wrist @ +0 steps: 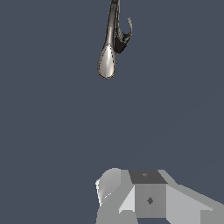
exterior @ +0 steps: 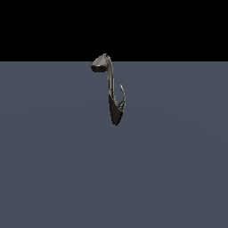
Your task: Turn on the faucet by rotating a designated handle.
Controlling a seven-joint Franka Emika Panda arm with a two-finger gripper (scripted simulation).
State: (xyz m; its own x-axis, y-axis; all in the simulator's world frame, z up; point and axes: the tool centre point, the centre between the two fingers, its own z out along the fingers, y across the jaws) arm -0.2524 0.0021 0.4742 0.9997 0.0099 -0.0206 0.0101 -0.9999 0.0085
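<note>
Both renders are dim, flat and evenly lit, with no cast shadows on the slate-grey floor [exterior: 53, 169]. A soft highlight gleams on the dark bronze-grey metal faucet [wrist: 106, 61], whose edges look jagged and pixelated.

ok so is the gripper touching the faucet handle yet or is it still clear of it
Clear of it. In the wrist view the gripper sits far from the faucet, and nothing touches the handle in the exterior view. Whether its jaws are open: cannot tell.
</note>
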